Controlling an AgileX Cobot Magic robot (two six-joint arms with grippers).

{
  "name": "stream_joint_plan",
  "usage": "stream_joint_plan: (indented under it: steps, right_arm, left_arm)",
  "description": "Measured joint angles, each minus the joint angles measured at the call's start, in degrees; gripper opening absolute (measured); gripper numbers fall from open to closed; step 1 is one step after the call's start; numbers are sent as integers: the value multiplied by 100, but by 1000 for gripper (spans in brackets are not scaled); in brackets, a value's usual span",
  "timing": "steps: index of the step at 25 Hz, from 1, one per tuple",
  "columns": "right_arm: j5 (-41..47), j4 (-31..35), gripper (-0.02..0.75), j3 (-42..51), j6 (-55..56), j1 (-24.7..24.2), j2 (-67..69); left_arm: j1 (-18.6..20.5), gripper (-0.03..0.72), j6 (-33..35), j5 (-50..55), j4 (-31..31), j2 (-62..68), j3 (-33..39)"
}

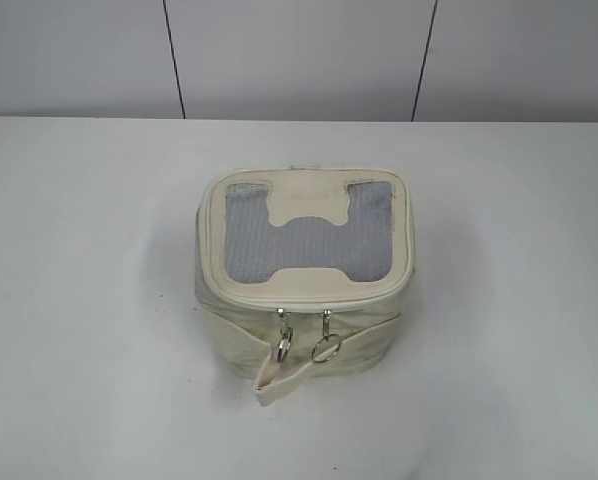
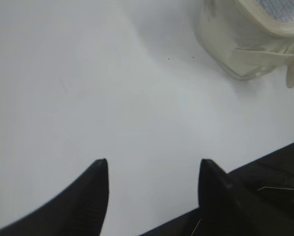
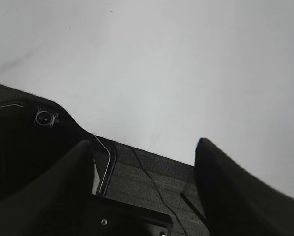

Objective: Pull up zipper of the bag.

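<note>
White tabletop [image 1: 89,300] runs wide and bare on every side of the bag [image 1: 299,290], which sits near the middle, well back from the near edge and short of the grey panelled wall [image 1: 299,55] behind. Its lid faces up, an H-shaped grey mesh window framed in cream. Along the front of the lid rim lies the zipper [image 1: 304,302], its two sliders side by side near the middle, each with a silver ring pull [image 1: 326,348] hanging over the strap [image 1: 309,365]; the strap's loose end pokes out toward the front left.

From the left wrist, the left gripper [image 2: 152,194] hangs over empty table, jaws spread wide with nothing between them, the bag's corner well off at upper right. The right gripper [image 3: 144,189] is likewise spread and empty, poised above the table's near edge with dark base plate [image 3: 152,187] and a cable [image 3: 147,172] below it. Neither arm shows in the exterior view.
</note>
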Motion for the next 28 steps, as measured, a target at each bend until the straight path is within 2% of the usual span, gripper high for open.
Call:
stream_joint_plan:
  steps: [6,12,18,21,28]
  right_arm:
    - [-42,0,505,703,0,0,-1909]
    - [-155,54,505,751,-88,0,-3434]
    - [-271,614,505,786,-825,0,-3948]
    - [-582,683,505,913,-884,0,-3953]
    - [-674,683,505,967,-884,0,-3953]
  left_arm:
    - [0,442,87,-66,-274,-1584,887]
    - [0,442,280,-370,-319,-2572,1075]
    - [0,442,460,-394,-375,-2654,1111]
    - [0,437,601,-399,-474,-2659,1111]
    - [0,431,632,-399,-510,-2659,1111]
